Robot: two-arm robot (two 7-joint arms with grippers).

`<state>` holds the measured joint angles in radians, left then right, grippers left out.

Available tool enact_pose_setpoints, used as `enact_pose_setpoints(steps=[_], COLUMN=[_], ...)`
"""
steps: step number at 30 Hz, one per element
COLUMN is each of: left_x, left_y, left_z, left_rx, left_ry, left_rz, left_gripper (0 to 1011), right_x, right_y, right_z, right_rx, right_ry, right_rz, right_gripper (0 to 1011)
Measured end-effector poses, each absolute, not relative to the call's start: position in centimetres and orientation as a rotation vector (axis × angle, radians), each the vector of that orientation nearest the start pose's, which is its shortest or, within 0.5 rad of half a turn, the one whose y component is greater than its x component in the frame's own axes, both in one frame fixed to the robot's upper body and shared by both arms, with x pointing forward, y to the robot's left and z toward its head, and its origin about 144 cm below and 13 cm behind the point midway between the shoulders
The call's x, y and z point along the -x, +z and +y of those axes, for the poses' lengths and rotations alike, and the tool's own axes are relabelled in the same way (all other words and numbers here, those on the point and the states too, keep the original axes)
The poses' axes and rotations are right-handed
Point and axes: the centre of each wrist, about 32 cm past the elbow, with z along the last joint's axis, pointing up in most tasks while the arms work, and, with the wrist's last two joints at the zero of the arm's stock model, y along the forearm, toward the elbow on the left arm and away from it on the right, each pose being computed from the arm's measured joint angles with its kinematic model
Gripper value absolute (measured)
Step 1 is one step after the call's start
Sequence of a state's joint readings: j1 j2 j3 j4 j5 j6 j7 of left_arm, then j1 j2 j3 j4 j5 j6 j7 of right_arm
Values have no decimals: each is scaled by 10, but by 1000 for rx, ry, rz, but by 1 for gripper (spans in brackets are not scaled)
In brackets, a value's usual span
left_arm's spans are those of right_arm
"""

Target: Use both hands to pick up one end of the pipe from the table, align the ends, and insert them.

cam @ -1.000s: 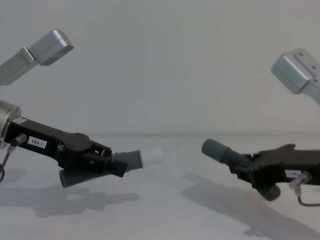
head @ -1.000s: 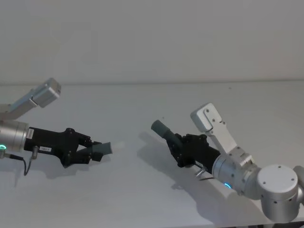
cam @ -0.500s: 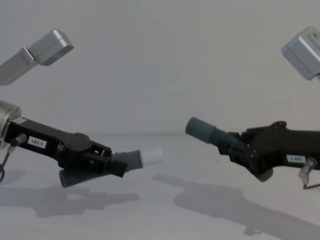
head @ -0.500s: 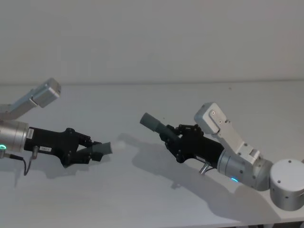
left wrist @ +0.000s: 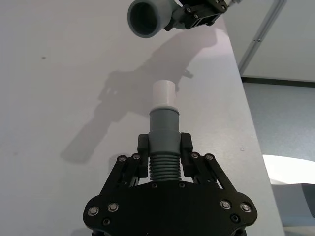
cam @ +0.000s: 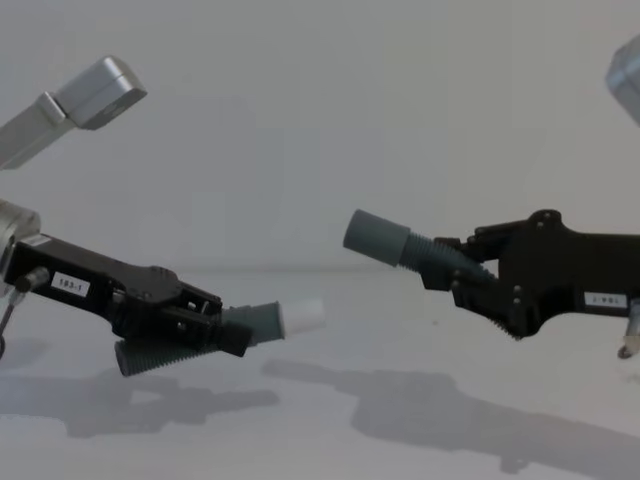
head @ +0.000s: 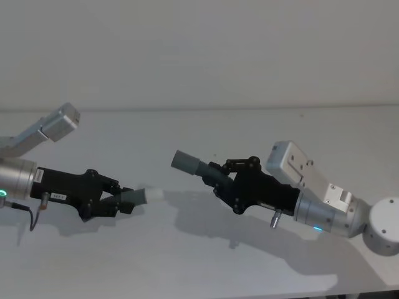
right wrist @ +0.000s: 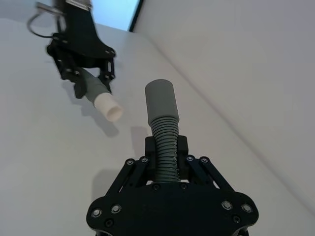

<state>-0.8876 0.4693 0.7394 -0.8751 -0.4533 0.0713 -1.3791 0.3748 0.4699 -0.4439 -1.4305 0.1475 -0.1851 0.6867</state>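
Holding one short dark grey ribbed hose piece [cam: 255, 323] in the left black angular two-finger gripper [cam: 228, 330], fingers clenched on the smooth cuff beside the ribs. Hangs clear of the plain matte white table [head: 124, 261], toward its left edge. Leaves the narrow white tube tip [cam: 303, 318] free and aimed at the table's middle, presumably so nothing blocks entry.

Holds the second ribbed dark grey hose piece [cam: 425, 250] in the right black two-finger gripper [cam: 450, 272], clamped on the ribs, above the table toward its right edge. Presents the wider smooth grey round-mouthed cuff [cam: 375, 237] mouth-first toward the tip, apart from it and higher in the chest view.

Looks close to facing but not yet in line. Probably needs lowering or tilting before insertion. Risks the flexible ribs bending under an off-axis push.
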Motion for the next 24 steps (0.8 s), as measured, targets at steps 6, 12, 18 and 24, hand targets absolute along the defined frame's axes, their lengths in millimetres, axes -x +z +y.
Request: enact_pose_setpoints(steps=[6,12,18,24], left_x=[-652,-653,-653,-653], left_y=[1256,1261,1265,1267], left_z=[305,306,306,306], left_rx=[-403,-421,-439,-450], left_ry=[-10,-42,-68,-83], left_rz=[73,82,88,93], left_gripper=[339,340,339,340], right_x=[-547,-559,-570,-582], right_y=[1208,1211,1214,1217], right_z=[-266,-276,-286,-296], right_rx=[203,173,152,127], right_ry=[-433,-326,-229,-123], right_rz=[-482,-556,-618,-680], right_gripper=[215,215,215,215])
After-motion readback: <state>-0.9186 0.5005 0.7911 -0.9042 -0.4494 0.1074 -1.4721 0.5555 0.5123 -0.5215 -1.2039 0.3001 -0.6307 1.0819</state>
